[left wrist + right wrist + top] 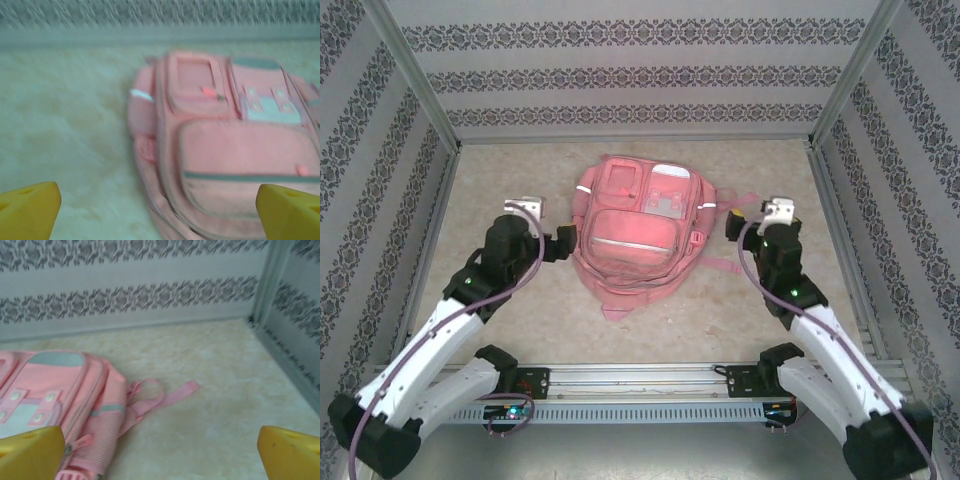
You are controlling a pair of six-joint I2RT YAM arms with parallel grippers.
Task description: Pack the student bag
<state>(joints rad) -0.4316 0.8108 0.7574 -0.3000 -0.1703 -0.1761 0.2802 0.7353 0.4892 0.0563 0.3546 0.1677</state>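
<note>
The student bag [632, 232] is a pink backpack lying flat, front side up, in the middle of the beige table. My left gripper [563, 246] stands open at the bag's left edge. In the left wrist view its yellow fingertips [30, 211] spread wide with nothing between them, and the bag [235, 145] lies ahead and to the right. My right gripper [732, 224] stands open just off the bag's right side. The right wrist view has the bag's side [60, 390] and a loose pink strap [172, 395] ahead of the empty fingers [290, 452].
Patterned walls [630, 70] close in the table at the back and on both sides. A metal rail [640, 380] with both arm bases runs along the near edge. Bare beige table [760, 310] lies to the right of the bag.
</note>
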